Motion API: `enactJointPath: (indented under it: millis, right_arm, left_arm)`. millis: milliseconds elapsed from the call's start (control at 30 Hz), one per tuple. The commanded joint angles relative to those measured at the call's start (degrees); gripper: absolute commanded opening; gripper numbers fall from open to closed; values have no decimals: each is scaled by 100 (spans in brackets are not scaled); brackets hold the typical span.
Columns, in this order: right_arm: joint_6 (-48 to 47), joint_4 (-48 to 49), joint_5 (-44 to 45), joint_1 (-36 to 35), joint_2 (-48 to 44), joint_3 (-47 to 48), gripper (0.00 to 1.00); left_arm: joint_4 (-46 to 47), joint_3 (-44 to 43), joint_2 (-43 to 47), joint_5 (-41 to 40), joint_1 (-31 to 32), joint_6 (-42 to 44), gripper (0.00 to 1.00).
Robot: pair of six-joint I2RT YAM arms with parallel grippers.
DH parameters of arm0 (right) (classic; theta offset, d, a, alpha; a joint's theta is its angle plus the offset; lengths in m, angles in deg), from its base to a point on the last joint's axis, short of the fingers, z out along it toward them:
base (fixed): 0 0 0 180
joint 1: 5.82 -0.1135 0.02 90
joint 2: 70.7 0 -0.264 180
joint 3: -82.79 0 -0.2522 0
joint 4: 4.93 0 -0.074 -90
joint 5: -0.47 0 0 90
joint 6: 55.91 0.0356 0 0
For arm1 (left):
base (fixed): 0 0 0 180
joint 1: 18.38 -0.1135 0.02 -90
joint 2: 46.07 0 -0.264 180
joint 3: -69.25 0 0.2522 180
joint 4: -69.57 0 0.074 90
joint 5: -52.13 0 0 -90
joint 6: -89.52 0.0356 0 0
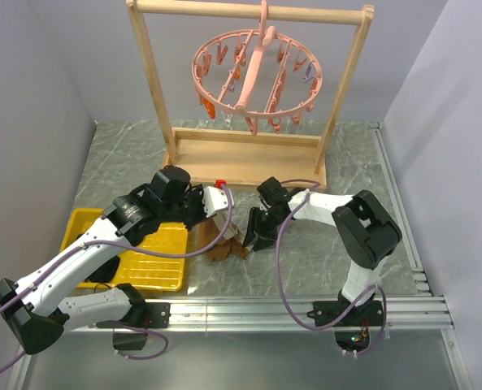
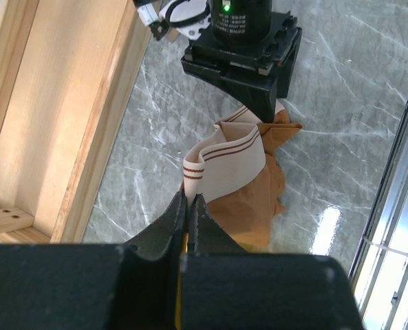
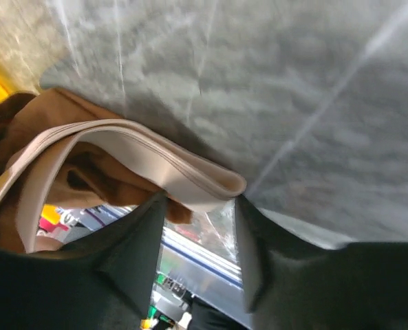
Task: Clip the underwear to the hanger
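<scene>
Much of the underwear (image 2: 248, 199) is bunched unseen; left gripper (image 2: 190, 198) pinches waistband (image 2: 228, 161), right gripper (image 3: 198, 210) stands spread.

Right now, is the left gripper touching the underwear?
Touching. Left wrist view: the left gripper is shut on the pale waistband edge of the underwear, and the fabric runs straight into its closed fingertips.

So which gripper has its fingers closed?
The left gripper: its fingers meet at the waistband edge of the underwear, while the right gripper shows a clear gap between its fingers.
</scene>
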Motion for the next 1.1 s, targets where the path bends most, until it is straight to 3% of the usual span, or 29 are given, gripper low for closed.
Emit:
enactJointPath:
  millis: [0, 67, 167, 200, 267, 467, 633, 733, 867, 933, 1067]
  right_arm:
    - [-181, -14, 492, -58, 587, 43, 49]
    - [-199, 3, 440, -14, 685, 87, 45]
    - [-322, 3, 492, 13, 703, 158, 24]
    - [-444, -40, 536, 30, 581, 184, 9]
    - [-611, -119, 789, 91, 353, 237, 0]
    - [-1323, -365, 1064, 978, -1393, 88, 0]
    - [-2623, -735, 871, 1822, -2591, 35, 0]
    - [-3606, -867, 1010, 1920, -3513, 210, 0]
    - [-4565, -884, 1581, 1929, -4848, 290, 0]
    - [-4971, -981, 1888, 1929, -5167, 360, 0]
    - [-5690, -1270, 1996, 1938, -5834, 334, 0]
  left_arm:
    - [224, 24, 83, 107, -55, -188, 0]
    - [206, -2, 48, 134, -90, -258, 0]
    - [162, 7, 30, 195, -186, -364, 0]
    - [154, 7, 30, 221, -213, -407, 0]
    - [145, -2, 39, 344, -310, -539, 0]
    - [276, -221, -75, 660, -547, -987, 0]
    - [548, -450, -137, 1038, -828, -1566, 0]
    - [1005, -363, -41, 1311, -846, -1918, 0]
    - [1655, -502, -49, 925, -1056, -2621, 0]
    - [1823, -573, -31, 898, -1285, -3024, 0]
    - [1921, -599, 22, 775, -1286, -3045, 0]
